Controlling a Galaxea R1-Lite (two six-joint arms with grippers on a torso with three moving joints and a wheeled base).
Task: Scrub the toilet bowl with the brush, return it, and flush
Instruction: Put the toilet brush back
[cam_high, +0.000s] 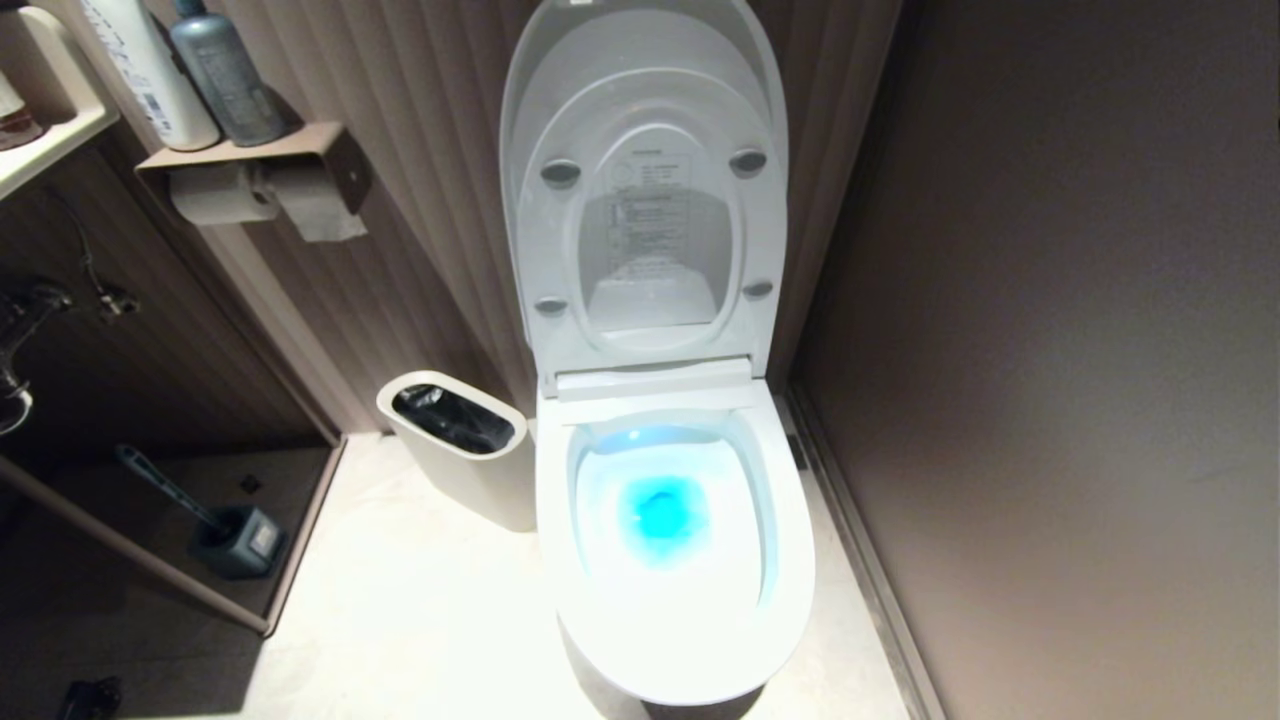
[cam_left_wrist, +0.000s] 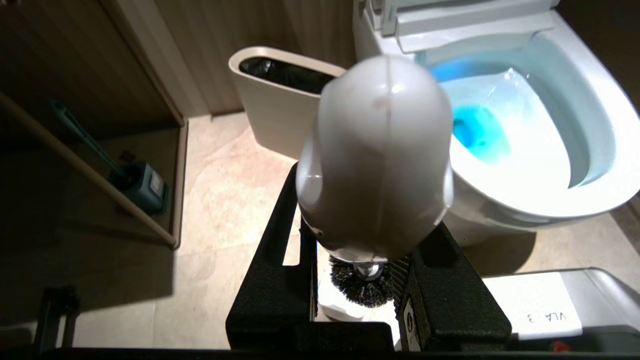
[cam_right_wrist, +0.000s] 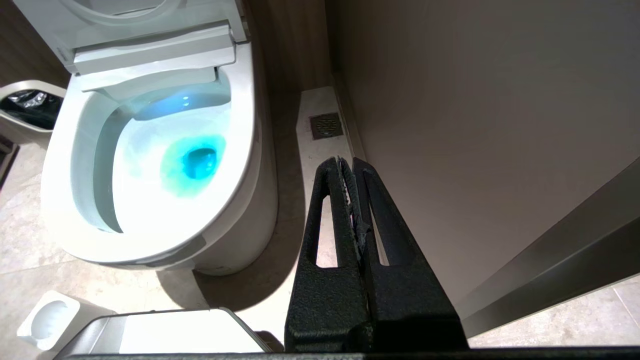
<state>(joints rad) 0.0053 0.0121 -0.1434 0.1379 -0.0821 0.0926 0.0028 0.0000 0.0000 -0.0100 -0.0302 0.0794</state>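
Note:
The white toilet bowl (cam_high: 795, 570) stands in the middle with seat and lid raised and blue water inside. In the left wrist view my left gripper (cam_left_wrist: 365, 235) is shut on the brush. The brush's white handle end (cam_left_wrist: 375, 150) looms close to the camera, and its black bristle head (cam_left_wrist: 362, 292) hangs below between the fingers, over the floor. The toilet bowl rim (cam_left_wrist: 590, 195) lies beside and beyond the brush. My right gripper (cam_right_wrist: 348, 167) is shut and empty, above the floor strip between the toilet bowl (cam_right_wrist: 245, 150) and the wall. Neither arm shows in the head view.
An off-white waste bin (cam_high: 470, 470) with a black liner stands left of the toilet. A dark blue brush in its holder (cam_high: 235, 540) stands on the floor at the left. A white holder (cam_right_wrist: 47, 320) stands on the floor by my base. A floor drain (cam_right_wrist: 326, 125) lies near the right wall.

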